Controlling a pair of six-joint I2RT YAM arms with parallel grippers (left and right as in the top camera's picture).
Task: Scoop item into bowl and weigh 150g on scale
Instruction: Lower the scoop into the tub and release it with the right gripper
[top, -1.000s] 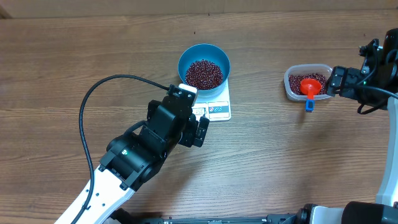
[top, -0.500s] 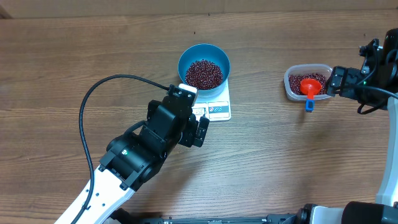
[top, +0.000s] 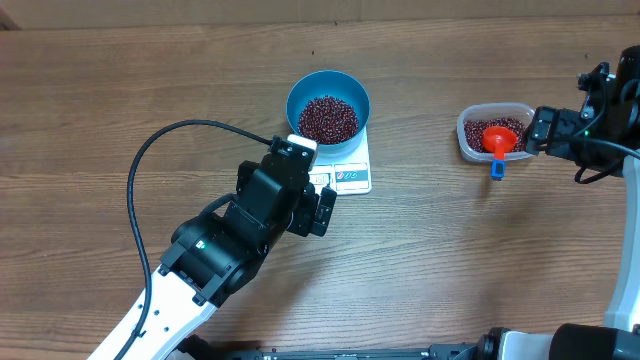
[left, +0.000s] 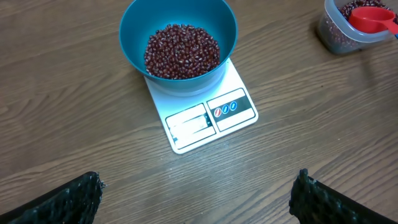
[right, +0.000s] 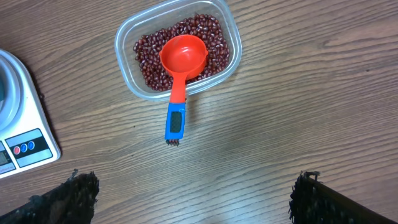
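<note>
Table (top: 120, 100): wood-grain top that carried everything listed below.
Left arm (top: 215, 250): reached diagonally from the near left edge toward the scale, with a black cable (top: 150, 150) looping beside it.
Left gripper (left: 196, 202): jaws were spread wide and held nothing. It hung just beside the scale's display edge (both fingertips sat far apart at the bottom corners of the wrist view).
Right gripper (right: 194, 199): jaws were likewise released and empty. It sat just beside the right end of the tub; there was no contact.
Scale (left: 211, 115): flat, white and rectangular, at mid-table, with the display and label panel facing the left gripper.
Bowl (left: 134, 25): blue and upright, standing on the far half of the scale.
Tub (right: 127, 46): clear, well to the right of the scale.
Scoop (right: 183, 56): red cup lying in the tub, with the blue-tipped handle jutting over the near rim.
Beans (left: 181, 50): a maroon heap in the bowl, with more in the tub around the scoop.
</note>
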